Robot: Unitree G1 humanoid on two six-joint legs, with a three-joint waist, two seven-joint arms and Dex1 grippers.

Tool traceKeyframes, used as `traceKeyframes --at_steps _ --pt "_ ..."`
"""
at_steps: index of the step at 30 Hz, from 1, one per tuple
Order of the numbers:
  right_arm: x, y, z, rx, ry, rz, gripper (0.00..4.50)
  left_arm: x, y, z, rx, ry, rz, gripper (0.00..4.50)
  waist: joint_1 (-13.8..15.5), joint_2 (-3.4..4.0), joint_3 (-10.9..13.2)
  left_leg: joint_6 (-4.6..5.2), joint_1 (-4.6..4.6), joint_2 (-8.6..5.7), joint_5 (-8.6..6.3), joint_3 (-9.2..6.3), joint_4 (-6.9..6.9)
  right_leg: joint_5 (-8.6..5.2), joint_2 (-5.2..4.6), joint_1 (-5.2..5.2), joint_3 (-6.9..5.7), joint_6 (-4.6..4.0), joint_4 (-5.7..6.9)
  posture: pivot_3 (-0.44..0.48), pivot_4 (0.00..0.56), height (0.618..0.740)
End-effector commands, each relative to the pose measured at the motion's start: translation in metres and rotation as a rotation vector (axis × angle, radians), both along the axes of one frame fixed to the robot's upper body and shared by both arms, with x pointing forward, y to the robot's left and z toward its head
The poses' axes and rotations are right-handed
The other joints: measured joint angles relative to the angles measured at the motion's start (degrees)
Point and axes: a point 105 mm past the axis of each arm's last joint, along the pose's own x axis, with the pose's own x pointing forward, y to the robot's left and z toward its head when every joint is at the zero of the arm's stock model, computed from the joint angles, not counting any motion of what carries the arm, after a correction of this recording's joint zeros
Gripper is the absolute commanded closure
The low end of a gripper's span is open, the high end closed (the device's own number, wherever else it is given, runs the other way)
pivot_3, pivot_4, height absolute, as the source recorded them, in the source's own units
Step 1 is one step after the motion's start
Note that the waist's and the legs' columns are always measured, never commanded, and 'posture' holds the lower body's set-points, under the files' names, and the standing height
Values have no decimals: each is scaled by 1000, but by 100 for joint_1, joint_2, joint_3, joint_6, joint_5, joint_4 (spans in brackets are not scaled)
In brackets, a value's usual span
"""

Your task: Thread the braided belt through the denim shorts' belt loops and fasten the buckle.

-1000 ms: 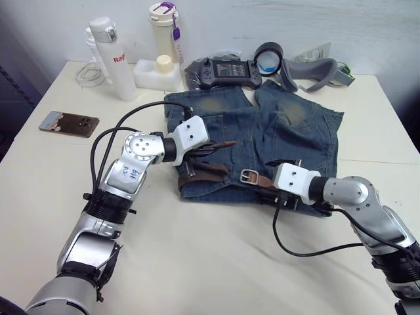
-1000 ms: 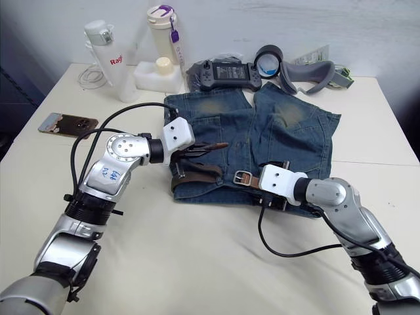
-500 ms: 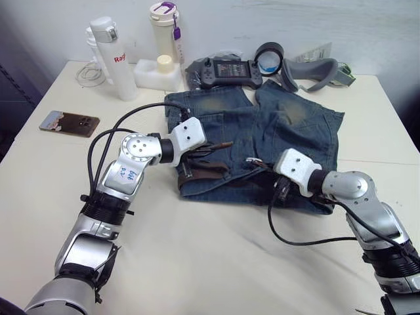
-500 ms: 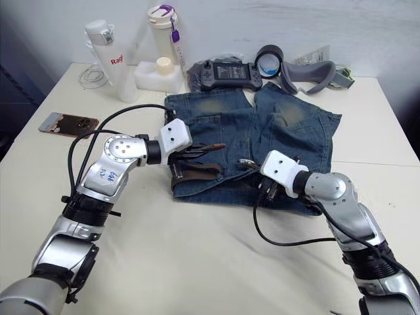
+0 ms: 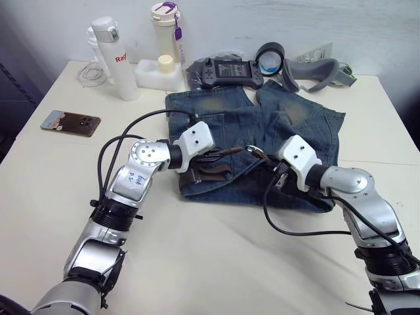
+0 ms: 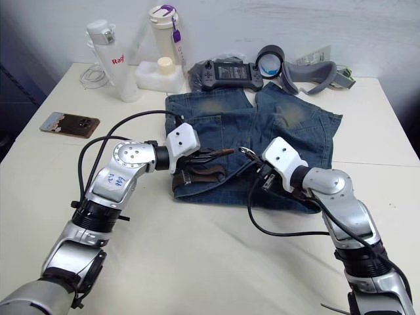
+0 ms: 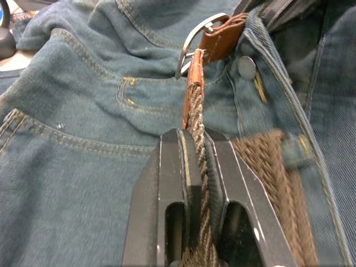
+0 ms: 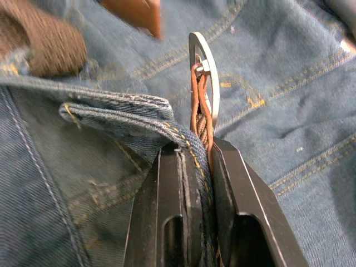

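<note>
The denim shorts (image 5: 292, 121) lie flat on the table, waistband towards me. The braided belt (image 5: 211, 174) runs along the waistband on the left side. My left gripper (image 5: 219, 155) is shut on the braided strap just behind its tan tip (image 7: 193, 83). That tip points at the silver buckle (image 7: 194, 34). My right gripper (image 5: 264, 161) is shut on the belt's leather end right below the buckle (image 8: 204, 78), with a fold of denim waistband (image 8: 119, 114) caught between its fingers too. The buckle (image 5: 252, 150) is raised off the cloth, close to the tip. The belt loops are hard to make out.
Along the table's far edge stand a white bottle (image 5: 110, 56), a purple-lidded tumbler (image 5: 164, 29), a white container (image 5: 159, 73), a game controller (image 5: 226, 71), a tape roll (image 5: 269, 58) and a grey padded band (image 5: 315, 71). A phone (image 5: 69, 123) lies at the left.
My right gripper closed on the buckle end and a fold of the waistband, after a small shift toward the belt tip. My left gripper shifted slightly right, still holding the strap.
</note>
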Motion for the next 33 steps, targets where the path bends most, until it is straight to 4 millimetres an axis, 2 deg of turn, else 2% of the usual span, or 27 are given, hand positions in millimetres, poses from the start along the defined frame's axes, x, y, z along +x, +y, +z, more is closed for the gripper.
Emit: traceKeyframes --at_steps 1,13,19,25,28,32,33 --pt "-6 10 24 50 -74 37 4455 3 -11 15 -7 -63 -19 4500 1 0 0 0 0 0 0 1 0 0 0 -1 0 0 2 0 150 731" --pt "-10 12 25 75 -59 51 4455 6 -25 21 -77 -59 -17 4500 -2 -1 0 0 0 -1 0 10 1 0 -2 -17 -3 0 29 0 150 731" --pt "-16 20 22 90 -30 101 4455 -1 -42 17 -128 -28 -41 4500 -2 -1 0 0 0 -1 0 9 2 0 -2 -16 -2 0 29 0 150 731" --pt "-27 28 12 7 -9 173 4455 -14 -67 7 -157 20 -113 4500 -2 -1 -1 1 0 -1 0 10 2 0 -2 -17 -2 0 29 0 150 731" --pt "-31 22 -4 -90 7 199 4455 -22 -83 -2 -147 32 -154 4500 23 -2 -2 1 0 -3 0 10 3 0 -3 -15 -2 0 29 0 150 731" --pt "-31 10 -2 -90 9 189 4455 -28 -95 -8 -135 39 -180 4500 18 -4 -3 7 0 -7 0 9 12 0 -5 -10 -2 0 29 0 150 731" --pt "-33 3 1 -98 23 196 3955 -28 -95 -9 -130 38 -179 4500 18 -4 -3 8 0 -6 1 10 12 0 -6 -10 -3 0 29 0 150 731"
